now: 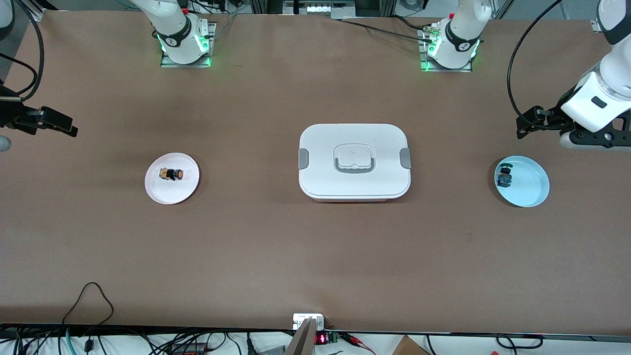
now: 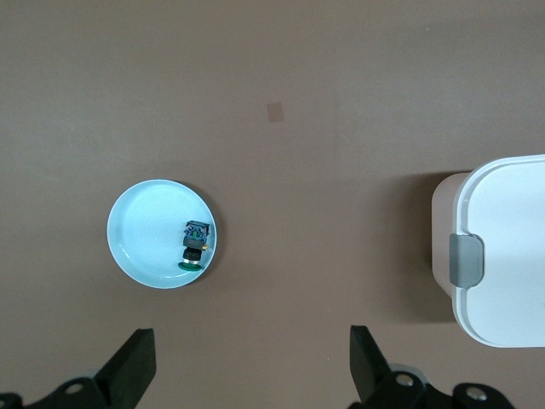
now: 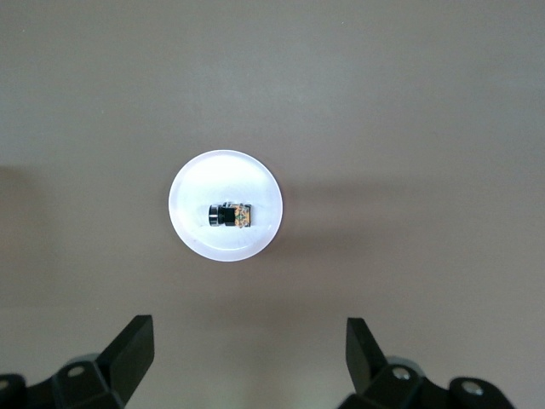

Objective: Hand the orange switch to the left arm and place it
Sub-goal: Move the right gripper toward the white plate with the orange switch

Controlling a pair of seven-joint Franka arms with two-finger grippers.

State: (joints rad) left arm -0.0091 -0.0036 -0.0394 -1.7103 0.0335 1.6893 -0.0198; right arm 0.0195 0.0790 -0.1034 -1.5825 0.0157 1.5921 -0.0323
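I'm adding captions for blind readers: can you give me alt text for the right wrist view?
A small orange switch lies on its side on a round white plate on a brown table, seen from straight above. The right gripper hangs open over the table beside the plate, its two black fingers spread wide and holding nothing.

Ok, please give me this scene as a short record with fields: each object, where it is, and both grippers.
orange switch: lying on white round plate, toward right arm's end
box: white lidded container, table middle, closed
blue-and-green switch: on light blue round plate, toward left arm's end
left gripper: open, empty, above blue plate area
right gripper: open, empty, above white plate area
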